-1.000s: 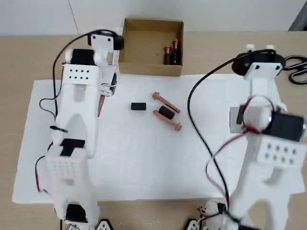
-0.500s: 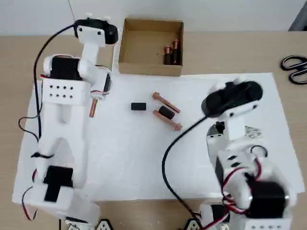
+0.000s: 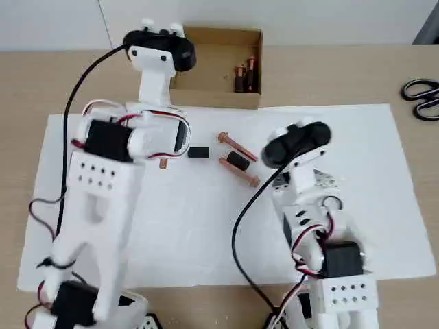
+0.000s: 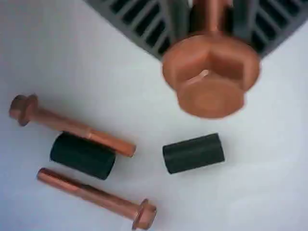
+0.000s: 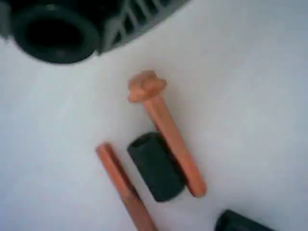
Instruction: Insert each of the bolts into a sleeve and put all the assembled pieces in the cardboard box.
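Above the sheet (image 3: 206, 233), left claw (image 4: 211, 21) downturned gripping bolt (image 4: 210, 79), right claw (image 5: 77, 17) holding sleeve (image 5: 50, 33)

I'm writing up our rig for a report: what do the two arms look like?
Both the left arm and right arm are white plastic shells with black motor blocks and plates dotted with small round holes. A black cable loops along each, with thin red and white wires at the joints. The fingers are dark grey, ribbed.

held bolt (image 4: 210, 77): shank mostly hidden | held sleeve (image 5: 53, 29): cut by edge
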Controlling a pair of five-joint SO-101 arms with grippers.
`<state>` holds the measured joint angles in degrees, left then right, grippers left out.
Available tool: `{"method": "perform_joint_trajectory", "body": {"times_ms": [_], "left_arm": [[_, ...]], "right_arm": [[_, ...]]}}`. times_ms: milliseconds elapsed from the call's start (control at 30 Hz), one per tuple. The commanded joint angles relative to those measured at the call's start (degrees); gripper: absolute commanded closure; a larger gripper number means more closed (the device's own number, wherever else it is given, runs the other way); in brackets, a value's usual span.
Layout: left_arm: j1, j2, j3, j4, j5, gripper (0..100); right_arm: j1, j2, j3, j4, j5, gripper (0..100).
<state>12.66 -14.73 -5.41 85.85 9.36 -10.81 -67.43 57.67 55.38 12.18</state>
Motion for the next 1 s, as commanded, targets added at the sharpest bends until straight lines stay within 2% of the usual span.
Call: {"method": "perform_joint_trajectory", "body": {"times_ms": [0, 167, 333, 400, 500, 667, 967], "left_arm": [[0.7, -6.4, 2.8, -4.7, 5.6, 99], [1.9, -10.8, 10.5, -11.9, 12.5, 99], [4.2, -15.6, 17.9, -20.8, 15.5, 99], [5.1, -17.8, 20.8, -25.5, 16.1, 99], [6.4, -21.2, 25.5, -33.4, 16.7, 99], [9.8, -25.2, 34.0, -43.3, 16.7, 99], [12.2, -26.0, 39.7, -44.7, 16.9, 99]], "right_arm": [[-3.8, -1.0, 1.3, -7.5, -0.5, 99.3], [-7.5, -1.0, 7.1, -18.4, -1.5, 99.3], [-8.1, -1.0, 13.5, -28.0, -13.3, 99.4], [-8.1, -1.0, 15.8, -31.5, -15.6, 99.4], [-8.3, -1.0, 18.5, -34.6, -17.1, 99.4], [-14.5, -1.0, 21.0, -35.1, -17.1, 99.5], [-19.7, -1.0, 21.0, -34.9, -16.9, 99.5]]}}
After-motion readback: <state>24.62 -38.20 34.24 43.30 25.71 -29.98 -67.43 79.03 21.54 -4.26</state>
